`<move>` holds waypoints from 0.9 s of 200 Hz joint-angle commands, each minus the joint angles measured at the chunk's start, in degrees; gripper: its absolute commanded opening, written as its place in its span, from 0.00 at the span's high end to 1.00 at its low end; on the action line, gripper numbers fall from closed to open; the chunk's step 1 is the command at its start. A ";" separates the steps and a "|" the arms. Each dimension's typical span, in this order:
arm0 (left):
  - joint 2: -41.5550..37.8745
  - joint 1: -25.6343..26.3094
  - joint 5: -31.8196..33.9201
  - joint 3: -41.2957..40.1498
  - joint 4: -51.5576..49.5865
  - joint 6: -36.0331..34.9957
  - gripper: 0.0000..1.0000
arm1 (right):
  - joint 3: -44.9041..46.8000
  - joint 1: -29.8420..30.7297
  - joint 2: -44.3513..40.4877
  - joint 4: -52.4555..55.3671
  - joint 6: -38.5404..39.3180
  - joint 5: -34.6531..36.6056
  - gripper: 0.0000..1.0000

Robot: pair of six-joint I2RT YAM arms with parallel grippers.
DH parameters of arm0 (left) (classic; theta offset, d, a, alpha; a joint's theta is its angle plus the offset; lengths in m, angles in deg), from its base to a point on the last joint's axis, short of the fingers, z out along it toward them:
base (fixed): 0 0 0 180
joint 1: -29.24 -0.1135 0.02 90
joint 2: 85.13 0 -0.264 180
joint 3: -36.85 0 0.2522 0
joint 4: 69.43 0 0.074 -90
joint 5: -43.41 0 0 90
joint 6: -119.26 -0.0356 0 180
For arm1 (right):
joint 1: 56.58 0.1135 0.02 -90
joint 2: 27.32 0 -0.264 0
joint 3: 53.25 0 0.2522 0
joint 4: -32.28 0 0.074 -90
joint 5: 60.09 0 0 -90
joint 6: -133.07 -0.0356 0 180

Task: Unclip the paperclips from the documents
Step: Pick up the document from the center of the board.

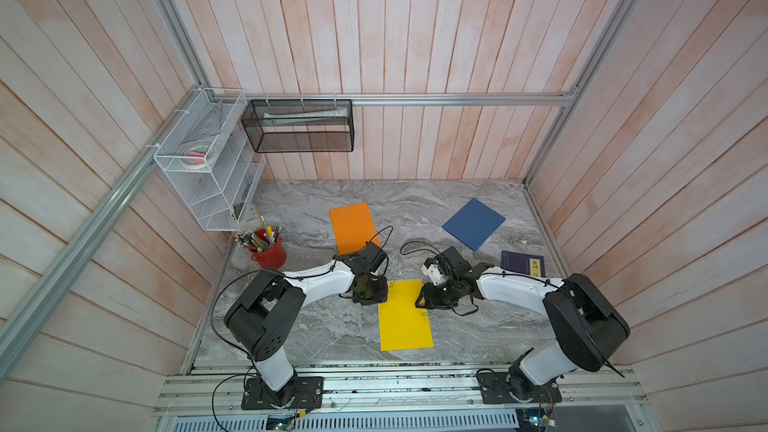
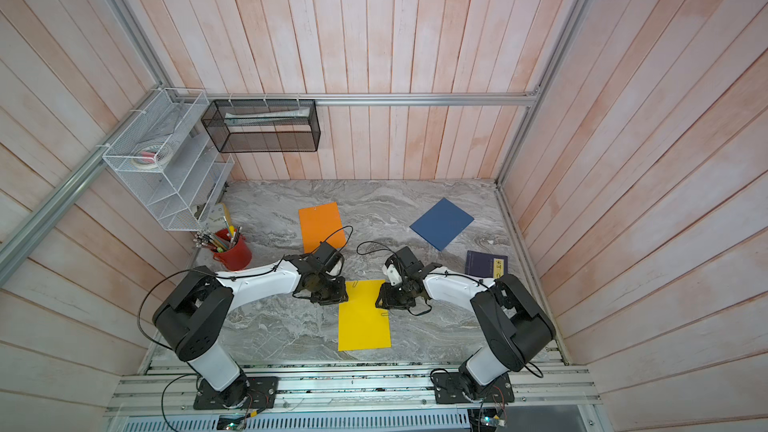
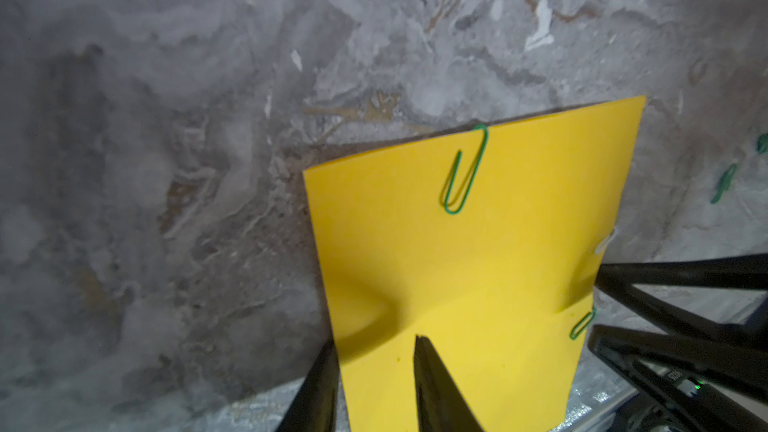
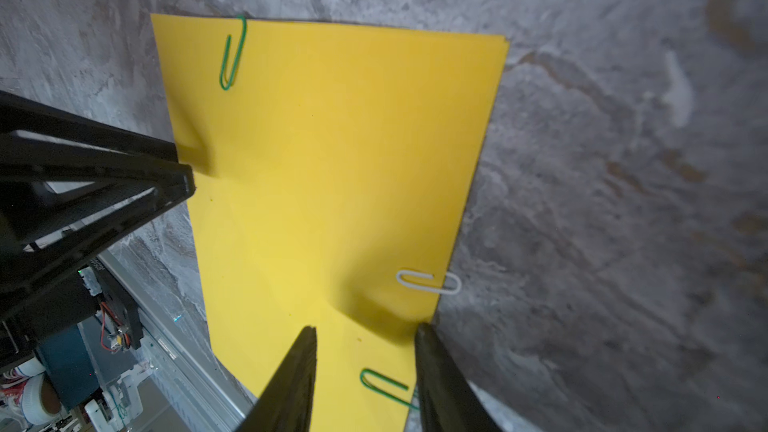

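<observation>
Closest in, the right gripper (image 4: 365, 328) is being held with its jaws apart, straddling a green paperclip (image 4: 384, 388) clipped over the right long edge of the yellow document (image 4: 332, 160). At the opposite long edge the left gripper (image 3: 374, 344) is likewise being held parted. One finger (image 3: 436, 384) is being pressed onto the sheet, apparently so that it is pinned against sliding while the clip is drawn off. A white paperclip (image 4: 428, 282) is sitting further along the right edge. The document is lying by the front edge of the marble surface (image 1: 316, 209), midway along it.
</observation>
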 commanded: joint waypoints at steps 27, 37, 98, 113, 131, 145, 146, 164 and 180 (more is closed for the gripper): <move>2.68 0.04 -0.69 -1.26 -0.84 -0.99 0.66 | 0.31 0.73 2.73 1.29 -0.02 2.28 0.58; 2.68 0.09 -0.79 -1.20 -0.84 -0.99 0.67 | 0.27 0.89 2.81 1.21 -0.06 2.24 0.58; 1.79 0.04 -0.39 -1.82 -1.10 -0.68 0.67 | 0.14 0.99 2.25 1.04 -0.11 1.51 0.51; 0.85 0.05 0.01 -2.13 -1.11 -0.38 0.67 | 0.37 0.86 1.98 1.33 -0.01 1.79 0.51; -0.07 0.00 0.13 -2.51 -1.44 -0.05 0.67 | 0.75 0.73 1.01 1.90 -0.06 2.20 0.51; -0.99 0.05 0.02 -2.83 -1.61 0.23 0.67 | 0.93 0.70 -0.66 2.61 -0.28 2.86 0.51; -1.04 0.05 0.06 -2.83 -1.63 0.23 0.67 | 0.93 0.76 -0.77 2.68 -0.28 2.89 0.51; -2.02 0.05 0.21 -3.19 -1.97 0.52 0.67 | 0.64 0.67 -2.99 4.06 -0.37 3.32 0.51; -2.58 0.05 -0.09 -3.44 -2.07 0.61 0.67 | 0.49 0.69 -3.97 5.08 -0.45 3.43 0.51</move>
